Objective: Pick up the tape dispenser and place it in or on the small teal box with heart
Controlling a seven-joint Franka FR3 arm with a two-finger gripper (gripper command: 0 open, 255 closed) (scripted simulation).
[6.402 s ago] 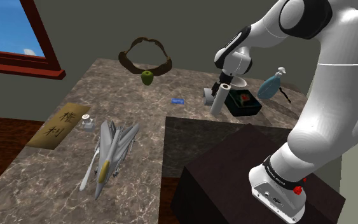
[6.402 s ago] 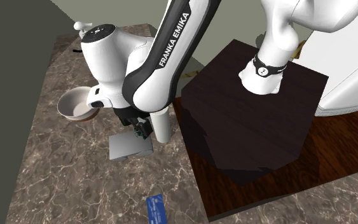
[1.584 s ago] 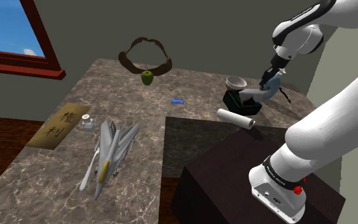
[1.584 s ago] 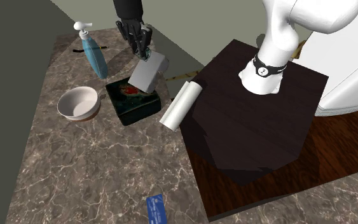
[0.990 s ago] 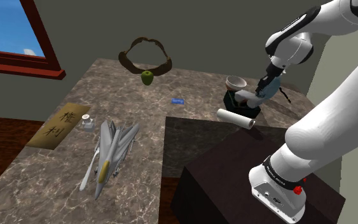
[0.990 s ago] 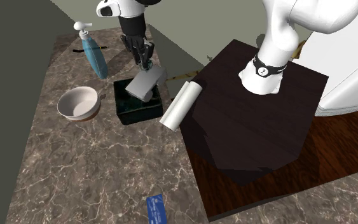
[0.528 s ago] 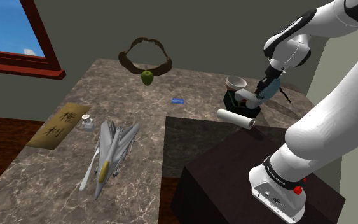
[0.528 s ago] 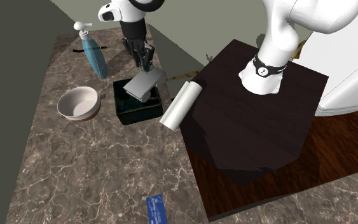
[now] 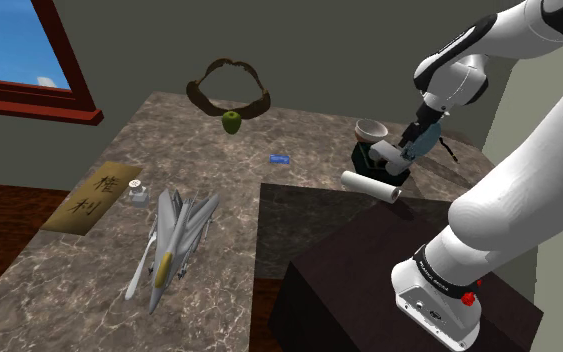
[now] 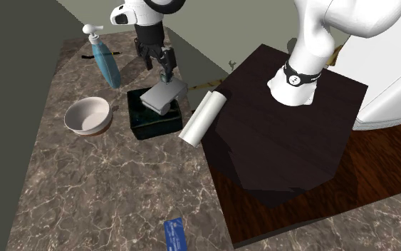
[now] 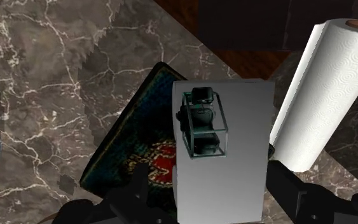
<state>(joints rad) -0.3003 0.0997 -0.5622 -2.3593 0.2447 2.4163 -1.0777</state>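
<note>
Item: tape dispenser (image 10: 164, 96), drawn as a plain grey block with a small glassy frame on its upper face; lies on top of the dark teal box (image 10: 145, 125), over the side nearer the paper towel roll (image 10: 201, 116). Box lid shows a red motif beside the block in the wrist view. Hand: gripper (image 10: 159, 70) hangs just above the dispenser, fingers spread wide with one on either flank, holding nothing. Step, as judged: placement made, release stage. Next move calls for a straight lift clear, without nudging the block off the lid or against the roll. Nearby: bowl (image 10: 87, 115), soap bottle (image 10: 107, 63)
</note>
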